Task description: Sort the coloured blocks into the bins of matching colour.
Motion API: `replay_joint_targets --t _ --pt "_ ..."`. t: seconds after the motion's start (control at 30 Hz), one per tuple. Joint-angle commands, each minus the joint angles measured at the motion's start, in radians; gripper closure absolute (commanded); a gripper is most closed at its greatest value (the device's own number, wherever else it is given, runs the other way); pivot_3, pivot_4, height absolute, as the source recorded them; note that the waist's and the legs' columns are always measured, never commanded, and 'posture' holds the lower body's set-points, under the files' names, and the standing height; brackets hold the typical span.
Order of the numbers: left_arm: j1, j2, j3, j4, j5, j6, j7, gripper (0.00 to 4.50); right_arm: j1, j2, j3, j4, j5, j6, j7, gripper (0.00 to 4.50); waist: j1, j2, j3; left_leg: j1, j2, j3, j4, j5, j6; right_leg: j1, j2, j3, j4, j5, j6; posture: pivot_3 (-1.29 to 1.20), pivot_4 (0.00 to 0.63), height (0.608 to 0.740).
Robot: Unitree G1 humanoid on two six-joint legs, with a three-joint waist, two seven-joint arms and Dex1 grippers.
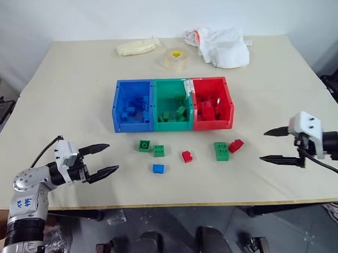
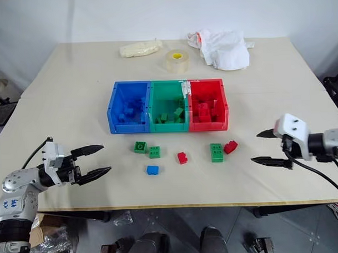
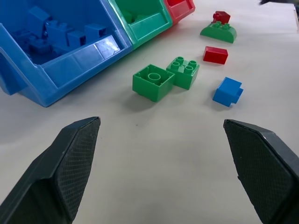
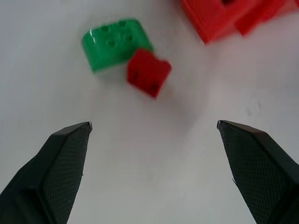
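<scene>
Three joined bins stand mid-table: blue (image 1: 118, 114), green (image 1: 172, 126), red (image 1: 230, 107), each holding several blocks. In front of them lie loose blocks: two green ones (image 1: 144, 145) (image 1: 159, 150), a blue one (image 1: 158, 168), a small red one (image 1: 186, 156), a larger green one (image 1: 221, 151) and a red one (image 1: 236, 145) touching it. My left gripper (image 1: 104, 160) hovers open at the front left, empty, pointing toward the green pair. Open and empty too, my right gripper (image 1: 272, 145) is at the right, aimed at the red block (image 4: 148, 72) and green block (image 4: 114, 43).
At the table's far side lie a clear tape roll (image 1: 176, 59), a crumpled white cloth (image 1: 223, 46) and a pale bag (image 1: 137, 47). The table's front edge (image 1: 177, 204) runs just below the grippers.
</scene>
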Motion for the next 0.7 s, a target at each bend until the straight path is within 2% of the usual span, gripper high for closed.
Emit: replay_joint_targets --t 0.03,0.27,0.4,0.57,0.6,0.7 --pt "0.037 -0.003 0.020 -0.084 -0.033 0.011 0.012 0.01 -0.133 0.069 0.085 0.162 -0.071 -0.086 0.043 0.00 0.003 0.000 0.000 0.000 -0.001 0.000 0.000 0.000 0.000 0.000 0.000 0.000 -0.001 0.000 0.000 0.00 0.150 0.740" --pt "0.109 -0.009 0.042 -0.179 -0.054 0.028 0.045 0.01 -0.309 0.202 0.181 0.452 -0.162 -0.251 0.088 0.00 -0.001 0.000 0.000 -0.001 -0.001 -0.002 0.000 0.000 0.000 0.000 0.000 0.000 0.000 0.000 0.000 0.00 0.150 0.740" --pt "0.126 -0.009 0.049 -0.194 -0.059 0.022 0.053 0.00 -0.329 0.234 0.184 0.508 -0.176 -0.292 0.106 0.91 -0.002 0.000 0.000 -0.001 -0.001 -0.001 0.000 0.000 0.000 -0.001 0.000 -0.001 0.000 0.000 0.000 0.00 0.150 0.740" --pt "0.117 -0.010 0.049 -0.174 -0.059 0.007 0.054 0.00 -0.293 0.220 0.141 0.437 -0.140 -0.272 0.106 2.74 0.000 0.000 0.000 -0.001 -0.001 -0.002 0.000 0.000 0.000 0.000 0.000 -0.001 0.000 0.000 0.000 0.00 0.150 0.740" --pt "0.112 -0.010 0.047 -0.169 -0.058 0.005 0.054 0.00 -0.283 0.214 0.131 0.413 -0.133 -0.265 0.104 2.94 -0.001 0.000 0.000 -0.001 -0.001 -0.002 0.000 0.000 0.000 0.000 0.000 -0.001 0.000 0.000 0.000 0.00 0.150 0.740" --pt "0.089 -0.013 0.040 -0.150 -0.056 0.002 0.056 0.00 -0.246 0.189 0.081 0.297 -0.094 -0.221 0.081 2.94 0.001 0.000 0.000 -0.001 -0.001 -0.002 0.000 0.000 0.000 -0.001 0.000 -0.001 0.001 0.000 0.000 0.00 0.150 0.740"
